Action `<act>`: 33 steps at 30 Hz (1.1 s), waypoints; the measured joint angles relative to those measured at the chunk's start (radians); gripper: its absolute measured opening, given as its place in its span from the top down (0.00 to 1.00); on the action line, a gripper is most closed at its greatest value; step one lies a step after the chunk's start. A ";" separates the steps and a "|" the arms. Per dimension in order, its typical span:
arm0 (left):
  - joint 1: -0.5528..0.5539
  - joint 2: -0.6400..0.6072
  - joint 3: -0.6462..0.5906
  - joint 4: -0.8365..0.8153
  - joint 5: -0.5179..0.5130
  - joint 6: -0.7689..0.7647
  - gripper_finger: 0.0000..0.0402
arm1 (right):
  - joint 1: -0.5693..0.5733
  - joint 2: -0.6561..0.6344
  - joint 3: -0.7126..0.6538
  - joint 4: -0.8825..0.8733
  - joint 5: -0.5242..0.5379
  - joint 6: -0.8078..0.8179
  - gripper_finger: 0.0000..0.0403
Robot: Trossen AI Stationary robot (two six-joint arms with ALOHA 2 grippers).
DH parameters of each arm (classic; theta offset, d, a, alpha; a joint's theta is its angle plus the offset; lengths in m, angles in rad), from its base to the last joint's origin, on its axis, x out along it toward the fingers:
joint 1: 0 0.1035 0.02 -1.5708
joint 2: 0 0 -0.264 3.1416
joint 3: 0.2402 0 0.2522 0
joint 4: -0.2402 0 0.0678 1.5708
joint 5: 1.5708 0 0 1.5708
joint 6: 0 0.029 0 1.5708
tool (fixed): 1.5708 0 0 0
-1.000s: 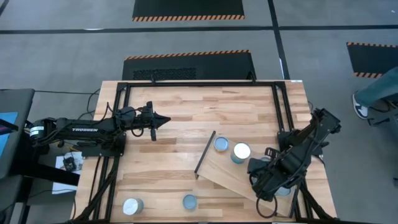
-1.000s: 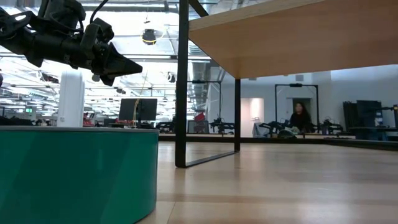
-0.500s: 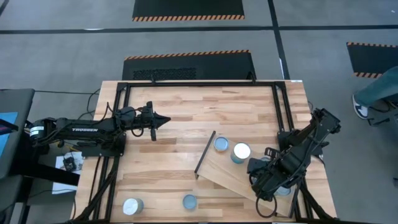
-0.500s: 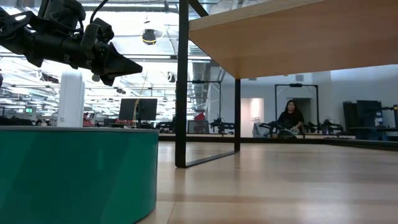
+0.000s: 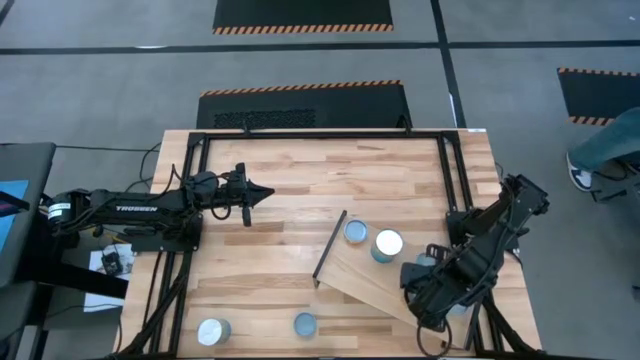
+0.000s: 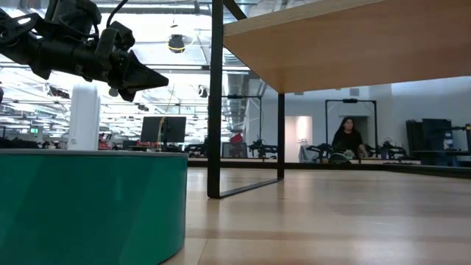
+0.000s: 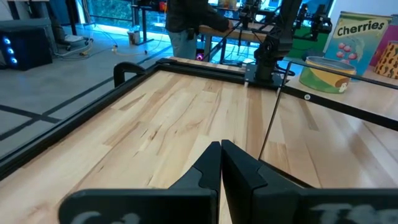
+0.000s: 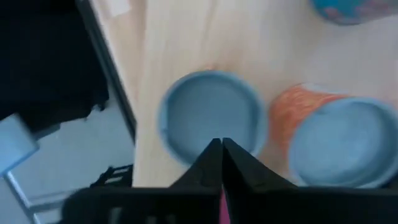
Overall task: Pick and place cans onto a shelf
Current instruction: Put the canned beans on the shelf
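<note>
Hovering with fingers together and empty, the right gripper point(image 8: 221, 144) sits over a blue-topped round tin point(image 8: 211, 117) beside an orange-labelled tin point(image 8: 333, 140), on the tilted pale wooden shelf point(image 5: 365, 280); next, part and descend. The left gripper point(image 5: 262, 192) waits closed.

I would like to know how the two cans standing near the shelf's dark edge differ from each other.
The can nearer the shelf's dark edge has a bluish-grey top; the can beside it has a bright white top. The white-topped can looks slightly wider and sits farther from that edge. Both stand upright, close together at the same end.
</note>
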State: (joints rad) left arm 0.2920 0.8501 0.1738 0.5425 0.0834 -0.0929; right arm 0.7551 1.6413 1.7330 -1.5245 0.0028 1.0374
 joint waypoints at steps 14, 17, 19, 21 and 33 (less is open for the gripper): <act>0.000 0.000 0.000 -0.008 0.000 0.001 1.00 | -0.013 0.032 -0.002 0.050 0.023 -0.040 0.98; 0.000 0.000 0.000 -0.009 0.000 0.002 1.00 | -0.010 0.040 -0.003 0.052 0.022 -0.049 0.98; 0.000 0.000 0.000 -0.011 0.000 0.002 1.00 | -0.019 0.047 -0.002 0.042 0.021 -0.054 0.98; 0.000 0.000 0.000 -0.011 0.000 0.002 1.00 | -0.016 0.050 -0.004 0.032 0.018 -0.054 0.99; 0.000 0.000 0.000 -0.011 0.000 0.001 1.00 | -0.019 0.048 -0.003 -0.018 0.016 -0.044 0.99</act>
State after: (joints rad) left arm 0.2920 0.8502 0.1741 0.5313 0.0834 -0.0916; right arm 0.7361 1.6897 1.7298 -1.5425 0.0189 0.9939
